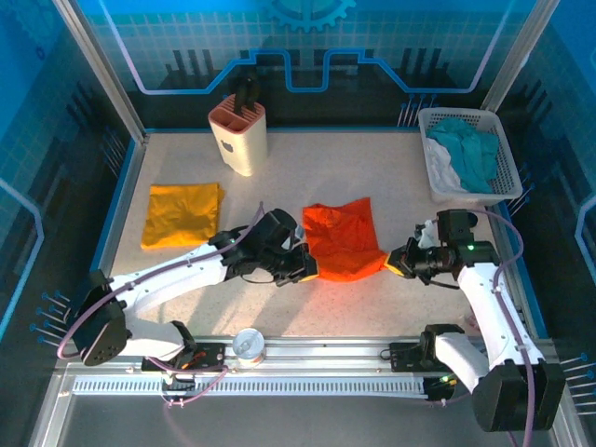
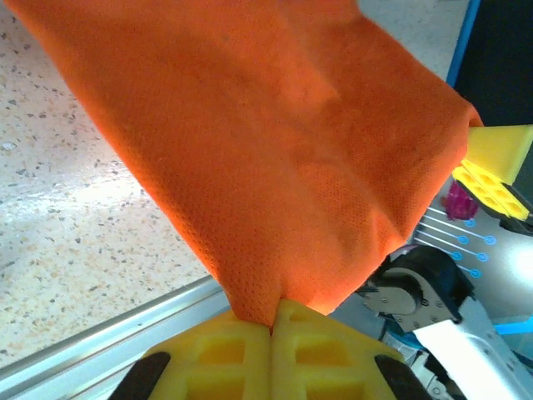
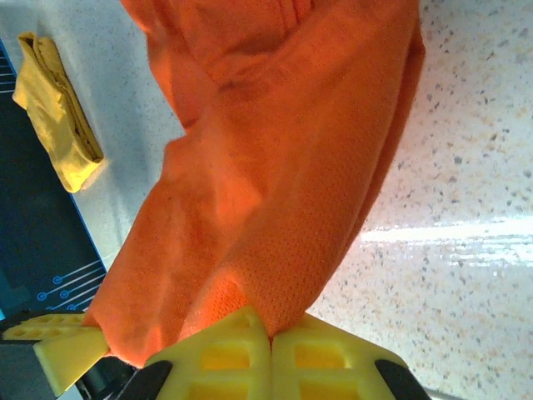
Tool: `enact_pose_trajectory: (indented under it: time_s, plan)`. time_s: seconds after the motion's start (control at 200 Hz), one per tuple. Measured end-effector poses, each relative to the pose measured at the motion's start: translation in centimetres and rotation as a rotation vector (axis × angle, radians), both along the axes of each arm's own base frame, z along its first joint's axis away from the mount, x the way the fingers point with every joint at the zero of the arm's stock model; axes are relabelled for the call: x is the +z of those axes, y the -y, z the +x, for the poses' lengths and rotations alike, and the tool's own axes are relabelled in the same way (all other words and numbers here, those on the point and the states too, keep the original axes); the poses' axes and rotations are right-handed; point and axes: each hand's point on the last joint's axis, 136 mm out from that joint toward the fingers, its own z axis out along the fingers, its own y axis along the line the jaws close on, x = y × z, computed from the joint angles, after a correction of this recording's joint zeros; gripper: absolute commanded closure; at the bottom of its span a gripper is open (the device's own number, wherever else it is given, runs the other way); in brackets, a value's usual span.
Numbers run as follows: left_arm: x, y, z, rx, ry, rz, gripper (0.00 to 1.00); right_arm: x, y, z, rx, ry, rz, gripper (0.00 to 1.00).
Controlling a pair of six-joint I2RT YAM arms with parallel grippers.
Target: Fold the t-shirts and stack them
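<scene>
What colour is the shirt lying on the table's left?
The shirt is mustard yellow, clearest in the top external view.

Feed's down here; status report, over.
Left tool and right tool both shut on orange-red t-shirt, held between them. Mustard-yellow t-shirt lies apart at left. Knife block, basket well clear at back.

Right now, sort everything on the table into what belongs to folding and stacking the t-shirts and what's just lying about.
Job: orange-red t-shirt, pinched by left gripper and right gripper; mustard-yellow t-shirt, folded at the left.
Lying about: knife block; white basket holding teal cloths and a white cloth.
</scene>
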Motion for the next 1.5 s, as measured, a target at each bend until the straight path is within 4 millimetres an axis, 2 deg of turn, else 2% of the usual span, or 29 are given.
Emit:
enact_pose_trajectory:
  time_s: [0.245, 0.45, 0.68, 1.026, 1.316, 1.496]
  plan:
    - [2.7, 0.1, 2.6, 0.050, 0.029, -0.040, 1.00, 1.3, -0.1, 3.0, 0.005, -0.021, 0.012, 1.00]
    - [0.7, -1.1, 4.9, 0.104, -0.032, -0.017, 1.00, 1.8, -0.3, 6.1, 0.010, -0.005, 0.024, 1.00]
    - [-0.6, -1.9, 6.8, 0.132, -0.069, -0.022, 1.00, 0.2, -0.4, 7.8, 0.015, -0.040, 0.039, 1.00]
    - [-0.1, -2.1, 10.6, 0.142, -0.049, -0.047, 1.00, 0.8, -0.5, 11.8, 0.019, -0.002, 0.048, 1.00]
    - [-1.3, -2.9, 13.6, 0.159, -0.063, -0.048, 1.00, 0.6, -0.6, 14.9, 0.022, -0.001, 0.052, 1.00]
    - [-0.5, -2.7, 15.0, 0.151, -0.036, -0.064, 1.00, 0.5, -0.5, 16.2, 0.022, 0.006, 0.052, 1.00]
